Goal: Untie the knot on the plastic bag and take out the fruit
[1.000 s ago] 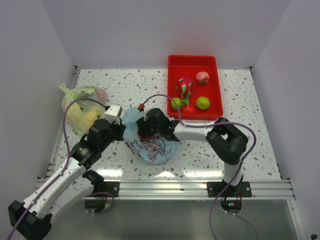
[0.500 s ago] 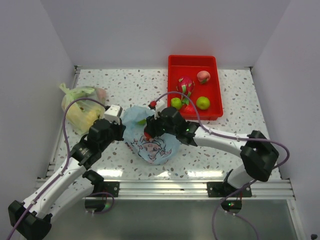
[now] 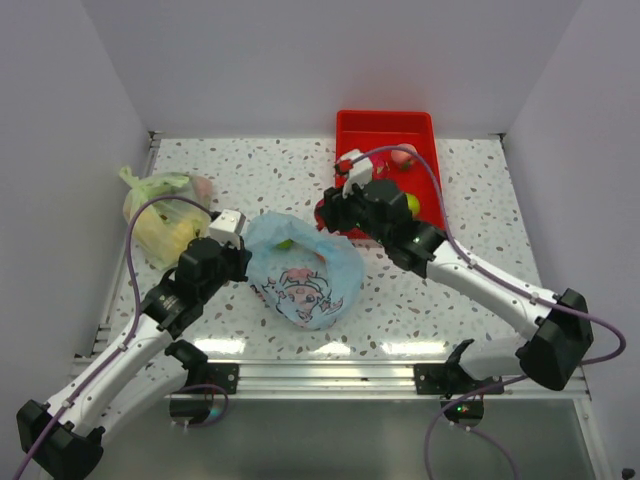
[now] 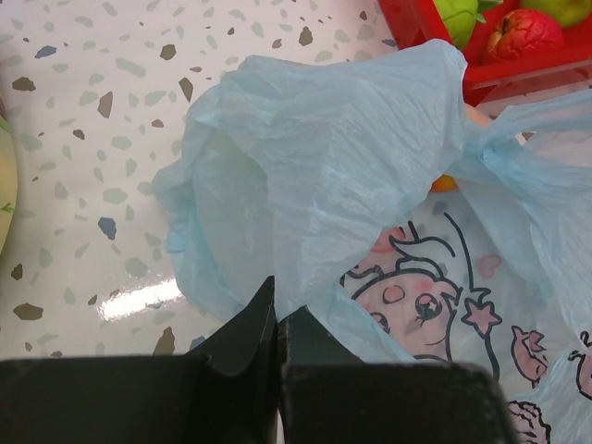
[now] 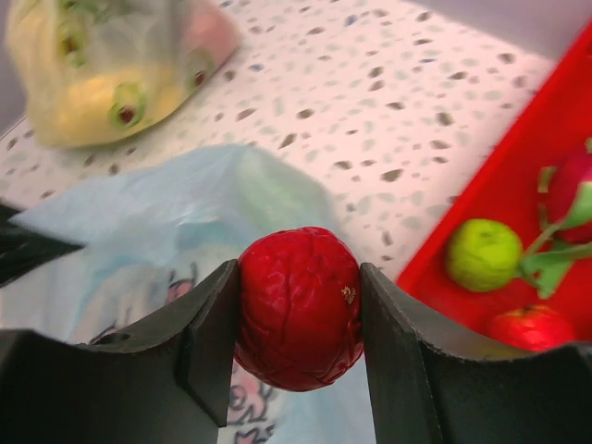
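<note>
- Clamped between half-open jaws of the right gripper (image 5: 298,277): a wrinkled red fruit (image 5: 301,324), held just left of the red tray (image 3: 386,116).
- Likely light, firm-skinned yet bruisable; best gripped gently across the widest part, as here.
- Lying open-mouthed on the worktop (image 3: 230,160), left of the tray: the plastic bag (image 3: 305,285), thin, limp, slippery.
- Pinched shut on a fold of its rim: the left gripper (image 4: 277,319).
- Inside, a green fruit (image 3: 286,243); better taken by its round body, clear of film.
</note>
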`<action>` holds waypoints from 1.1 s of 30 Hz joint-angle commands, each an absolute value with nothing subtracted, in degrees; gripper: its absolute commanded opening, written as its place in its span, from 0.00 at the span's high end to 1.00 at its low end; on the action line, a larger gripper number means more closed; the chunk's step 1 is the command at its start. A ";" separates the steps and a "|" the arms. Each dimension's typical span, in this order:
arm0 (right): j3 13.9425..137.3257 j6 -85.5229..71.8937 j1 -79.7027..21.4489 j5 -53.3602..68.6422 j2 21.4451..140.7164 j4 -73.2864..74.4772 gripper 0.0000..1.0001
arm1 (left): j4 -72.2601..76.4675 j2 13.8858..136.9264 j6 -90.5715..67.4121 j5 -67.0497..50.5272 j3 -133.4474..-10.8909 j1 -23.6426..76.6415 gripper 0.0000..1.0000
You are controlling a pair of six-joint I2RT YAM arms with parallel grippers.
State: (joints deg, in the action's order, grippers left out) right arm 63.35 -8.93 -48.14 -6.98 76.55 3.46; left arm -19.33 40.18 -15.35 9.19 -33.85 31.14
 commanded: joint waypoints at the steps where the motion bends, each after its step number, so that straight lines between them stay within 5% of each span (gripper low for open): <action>1: 66.01 -7.73 -39.94 -12.47 75.23 4.49 1.00 | -16.44 39.99 -14.24 8.70 -33.93 30.76 1.00; 16: 76.81 -18.54 -16.61 -12.13 95.00 5.00 0.79 | -16.35 39.73 -13.97 8.09 -33.84 30.76 1.00; 20: 78.83 -17.93 -16.35 -12.65 98.35 6.94 0.48 | -16.35 39.73 -13.89 7.82 -33.84 30.76 1.00; 22: 78.75 -17.58 -16.43 -13.27 98.26 7.21 0.24 | -16.17 39.73 -13.89 7.65 -33.84 30.76 1.00; 25: 77.87 -16.44 -16.43 -12.13 96.95 7.29 0.06 | -16.26 39.81 -13.71 7.47 -33.75 30.76 1.00; 33: 76.56 -12.05 -19.32 -4.14 92.29 10.19 0.01 | -16.08 39.90 -13.62 7.29 -33.84 30.76 1.00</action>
